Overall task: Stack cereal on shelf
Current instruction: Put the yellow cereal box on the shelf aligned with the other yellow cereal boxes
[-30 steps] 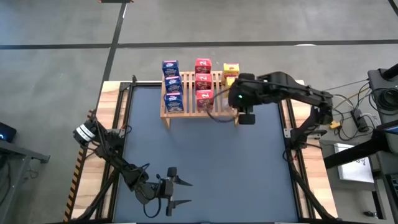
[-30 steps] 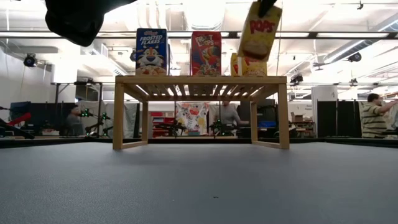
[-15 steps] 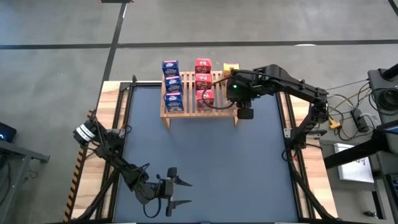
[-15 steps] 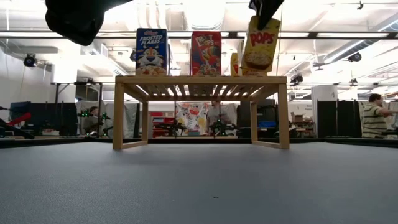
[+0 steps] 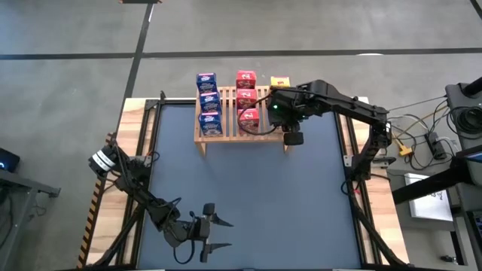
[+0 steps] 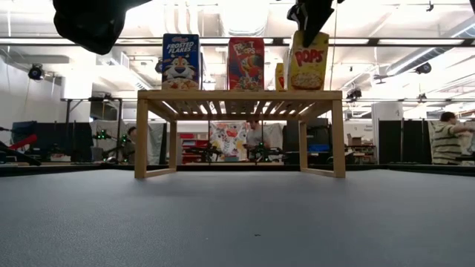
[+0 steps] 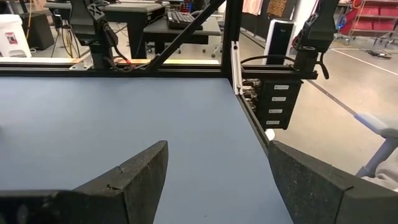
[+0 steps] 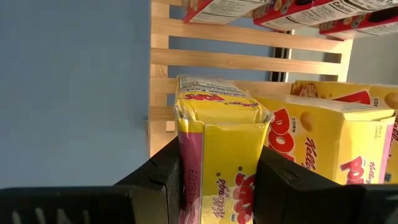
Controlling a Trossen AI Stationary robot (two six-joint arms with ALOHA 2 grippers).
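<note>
I've got a yellow cereal box [image 8: 221, 155] pinched between the two fingers of my right tool [image 8: 217, 177], and it's upright at the shelf's [image 6: 239, 95] right end, its bottom edge right at the slatted top in the low view; whether it actually touches the wood I can't tell. Just behind it, farther along the same column, there's another yellow box [image 8: 329, 140], close beside the one I hold. To the left stands the red column [image 5: 245, 96], three boxes from near to far, and left of that the blue column [image 5: 208, 102], three more, all on the slats. From above, my right arm reaches in from the right edge of the surface [image 5: 248, 203] and covers the near yellow boxes; only the far yellow one [image 5: 279, 81] peeks out. My left tool [image 5: 209, 232] is parked well away at the near left of the surface, fingers spread wide with nothing between them. Beyond the shelf, across the room, a person [image 6: 445, 137] in a striped shirt is at the far right.
</note>
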